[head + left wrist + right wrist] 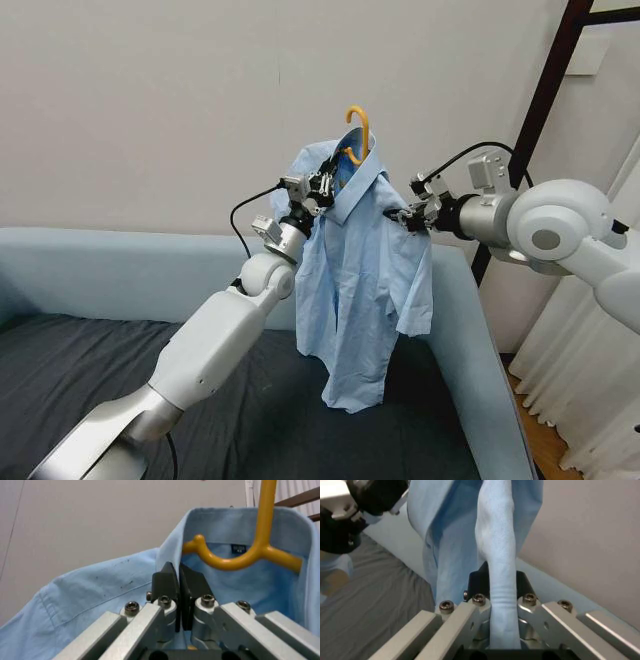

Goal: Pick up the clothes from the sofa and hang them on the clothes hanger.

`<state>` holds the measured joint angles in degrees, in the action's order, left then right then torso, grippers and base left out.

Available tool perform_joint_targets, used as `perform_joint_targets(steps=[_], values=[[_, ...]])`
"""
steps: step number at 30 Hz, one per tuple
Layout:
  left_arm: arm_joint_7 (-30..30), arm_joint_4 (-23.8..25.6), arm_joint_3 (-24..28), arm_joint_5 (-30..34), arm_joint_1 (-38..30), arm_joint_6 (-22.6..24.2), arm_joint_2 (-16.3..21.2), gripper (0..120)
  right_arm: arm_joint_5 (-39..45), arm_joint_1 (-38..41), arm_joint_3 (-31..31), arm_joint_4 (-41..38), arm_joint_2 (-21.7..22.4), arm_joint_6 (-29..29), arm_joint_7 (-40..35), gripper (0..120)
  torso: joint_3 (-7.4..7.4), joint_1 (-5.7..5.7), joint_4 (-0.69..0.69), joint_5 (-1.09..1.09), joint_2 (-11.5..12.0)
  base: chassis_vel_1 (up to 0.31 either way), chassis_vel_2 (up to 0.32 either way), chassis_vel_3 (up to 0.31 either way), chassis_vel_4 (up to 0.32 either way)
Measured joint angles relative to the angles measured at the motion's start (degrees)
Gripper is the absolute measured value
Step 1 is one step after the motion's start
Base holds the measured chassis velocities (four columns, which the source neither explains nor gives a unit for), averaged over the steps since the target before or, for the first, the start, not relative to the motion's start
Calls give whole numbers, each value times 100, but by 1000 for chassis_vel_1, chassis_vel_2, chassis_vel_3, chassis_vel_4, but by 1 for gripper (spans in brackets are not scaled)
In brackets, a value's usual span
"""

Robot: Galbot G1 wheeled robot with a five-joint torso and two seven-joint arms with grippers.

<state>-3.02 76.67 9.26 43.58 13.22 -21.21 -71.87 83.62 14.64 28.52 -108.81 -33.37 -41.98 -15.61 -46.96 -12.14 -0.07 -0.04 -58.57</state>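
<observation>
Shirt (365,290): light blue, held in the air at the centre of the head view. It is draped on the hanger, collar up, tail hanging over the sofa seat.
Hanger (357,125): yellow. Its hook stands above the collar and hangs on nothing, with the bare wall (150,100) behind. In the left wrist view its neck and shoulders (260,551) sit inside the collar.
Left gripper (325,185): raised at the left side of the collar. In the left wrist view the black pads (167,581) are pressed together, pinching the collar's front edge.
Right gripper (408,217): at the right shoulder of the shirt, lower than the left gripper. In the right wrist view its fingers (476,578) are closed on a vertical fold of cloth (500,536) that runs between them.
Sofa (100,270): pale blue back and arm, dark grey seat (60,380), across the lower half of the head view, below and behind the shirt.
Rack post (545,95): dark and slanted, upper right of the head view, behind the right arm and well apart from the hanger.
</observation>
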Motion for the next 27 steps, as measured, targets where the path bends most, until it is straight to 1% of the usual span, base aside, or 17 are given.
perform_joint_targets(steps=[5, 8, 9, 14, 15, 16, 17, 19, 20, 21, 22, 23, 24, 25, 27], values=[[182, 35, -71, -174, 227, -79, 34, 1, 183, 35, -87, 24, 53, -1, -72, 1, 0, 0, 0, 0, 0, 0, 0, 0, 0], [337, 139, -189, -317, 519, -141, 55, 18, 268, 30, -143, 24, 92, 1, -145, 1, 0, 0, 0, 0, 0, 0, 0, 0, 0], [337, 139, -189, -317, 519, -141, 55, 18, 268, 30, -143, 24, 92, 1, -145, 1, 0, 0, 0, 0, 0, 0, 0, 0, 0], [614, 546, -474, -511, 1183, -169, 206, 39, 392, 16, -194, 17, 167, 1, -330, 1, 0, 0, 0, -1, 0, 0, 0, 0, 0], [614, 546, -474, -511, 1183, -169, 206, 39, 392, 16, -194, 17, 167, 1, -330, 1, 0, 0, 0, -1, 0, 0, 0, 0, 0], [704, 644, -584, -565, 1359, -120, 246, 44, 421, 16, -199, 9, 195, 1, -370, 1, 0, 0, 0, -1, -1, 0, 0, 0, 0], [844, 748, -708, -642, 1557, -28, 277, 47, 461, 17, -200, -5, 224, 1, -429, 1, 1, 0, 0, 0, -1, 0, 0, 0, 0], [1366, 914, -946, -861, 1979, 195, 331, 55, 597, 44, -200, -37, 271, 1, -606, 1, 0, 0, 0, -1, -1, 0, 0, 0, 0], [1366, 914, -946, -861, 1979, 195, 331, 55, 597, 44, -200, -37, 271, 1, -606, 1, 0, 0, 0, -1, -1, 0, 0, 0, 0], [1698, 1036, -1126, -980, 2260, 346, 361, 63, 679, 88, -182, -57, 294, 1, -702, 1, 1, 0, 0, -1, -1, 0, 0, 0, 0], [1698, 1036, -1126, -980, 2260, 346, 361, 63, 679, 88, -182, -57, 294, 1, -702, 1, 1, 0, 0, -1, -1, 0, 0, 0, 0], [2093, 1242, -1317, -1078, 2680, 526, 407, 70, 782, 196, -107, -78, 322, 1, -789, 1, 1, 1, 1, 0, -1, 0, 0, 0, 0], [2282, 1391, -1413, -1154, 2967, 632, 440, 75, 882, 328, -5, -85, 330, 0, -878, 1, 0, 0, 1, -2, -1, 0, 0, 0, 0], [2282, 1391, -1413, -1154, 2967, 632, 440, 75, 882, 328, -5, -85, 330, 0, -878, 1, 0, 0, 1, -2, -1, 0, 0, 0, 0], [2468, 1595, -1533, -1302, 3390, 741, 482, 84, 1050, 557, 148, -86, 329, -3, -1039, 1, 1, 1, 0, 0, -1, 0, 0, 0, 0]])
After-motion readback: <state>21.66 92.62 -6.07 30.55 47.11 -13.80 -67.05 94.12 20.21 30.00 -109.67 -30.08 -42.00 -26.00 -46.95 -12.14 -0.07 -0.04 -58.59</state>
